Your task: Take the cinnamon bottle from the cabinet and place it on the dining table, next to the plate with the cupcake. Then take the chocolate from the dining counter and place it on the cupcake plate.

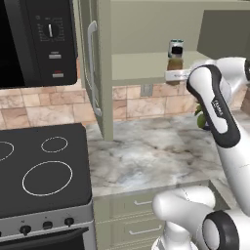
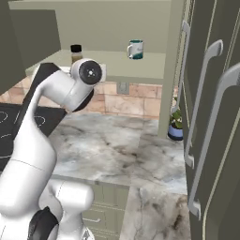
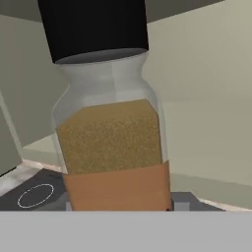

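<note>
The jaws stand one on each side of the foot of the clear glass cinnamon bottle (image 3: 113, 142), with its black cap, brown powder and orange label. In the hand view two small grey fingertips show right against the label's lower edge. The gripper (image 3: 125, 204) is actually holding the glass, not just bracketing it.

In the left base view the cinnamon bottle (image 1: 175, 62) is held upright in the gripper just in front of the pale green cabinet shelf (image 1: 136, 66), towards its right end. The gripper (image 1: 177, 74) is level with the shelf's front lip, at the bottle's foot. A white mug with a teal band (image 1: 176, 47) stands behind the bottle, deeper on the shelf.

In the right base view the mug (image 2: 135, 49) is right of the bottle (image 2: 76, 53), and the two are apart.

The cabinet door (image 1: 93, 63) hangs open at the shelf's left end. Below it the grey-veined marble counter (image 1: 146, 151) runs beside a black glass stove top (image 1: 44, 166), under a black microwave (image 1: 39, 39). A small green plant in a blue pot (image 2: 176, 124) stands at the counter's back right corner.
</note>
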